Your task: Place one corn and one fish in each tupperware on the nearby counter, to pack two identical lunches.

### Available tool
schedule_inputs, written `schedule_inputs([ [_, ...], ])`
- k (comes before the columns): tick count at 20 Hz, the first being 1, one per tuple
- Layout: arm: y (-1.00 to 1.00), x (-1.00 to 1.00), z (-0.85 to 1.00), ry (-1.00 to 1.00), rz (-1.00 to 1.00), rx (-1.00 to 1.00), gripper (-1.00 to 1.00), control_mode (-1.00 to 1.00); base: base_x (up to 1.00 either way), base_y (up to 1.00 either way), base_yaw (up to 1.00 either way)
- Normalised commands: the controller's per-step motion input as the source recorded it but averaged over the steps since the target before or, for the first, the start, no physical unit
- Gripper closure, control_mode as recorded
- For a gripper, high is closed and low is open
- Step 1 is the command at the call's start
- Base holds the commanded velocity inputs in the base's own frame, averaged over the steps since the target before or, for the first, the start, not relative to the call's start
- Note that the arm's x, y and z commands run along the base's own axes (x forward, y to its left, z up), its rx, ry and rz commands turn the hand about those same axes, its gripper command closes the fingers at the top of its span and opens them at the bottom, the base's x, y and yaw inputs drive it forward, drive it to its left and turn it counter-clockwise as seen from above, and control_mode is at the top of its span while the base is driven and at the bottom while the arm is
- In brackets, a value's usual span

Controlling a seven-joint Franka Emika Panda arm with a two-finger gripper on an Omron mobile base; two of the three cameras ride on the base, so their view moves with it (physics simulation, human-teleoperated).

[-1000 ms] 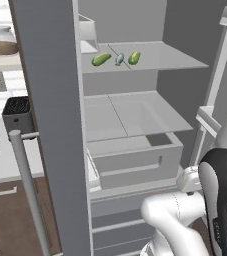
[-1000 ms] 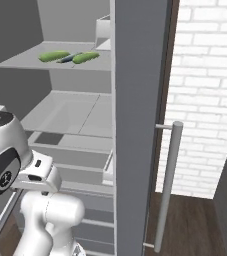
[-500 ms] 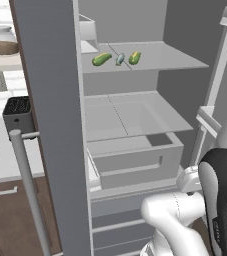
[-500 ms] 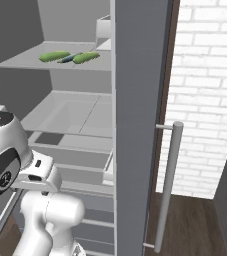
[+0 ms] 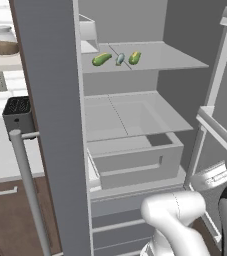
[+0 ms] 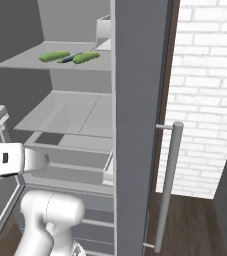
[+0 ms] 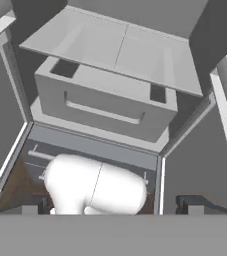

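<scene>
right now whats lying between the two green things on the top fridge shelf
A small blue-grey fish, on the shelf between both green pieces; clearest in the left base view.

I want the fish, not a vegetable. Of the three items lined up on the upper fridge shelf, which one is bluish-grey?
The small middle item: bluish-grey and slim, lying between the green one and the yellow-green corn.

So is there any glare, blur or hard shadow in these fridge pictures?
Left base view: flat, even light, no glare, food on the top shelf sharp but tiny. Right base view: the same, brick wall evenly lit. Hand view: soft shading under the drawer, slightly grainy.
</scene>
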Motion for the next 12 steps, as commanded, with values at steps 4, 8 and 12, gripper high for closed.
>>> schedule_inputs([
  [4, 0.0, 0.53, 1.0, -0.4, 0.04, -0.01, -1.0, -1.0, 0.0, 0.0, 0.0],
  [8, 0.02, 0.71, 1.0, -0.3, 0.0, 0.05, -1.0, -1.0, 0.0, 0.0, 0.0],
  [12, 0.34, 0.98, 0.96, -0.12, -0.13, 0.11, -1.0, -1.0, 0.0, 0.0, 0.0],
])
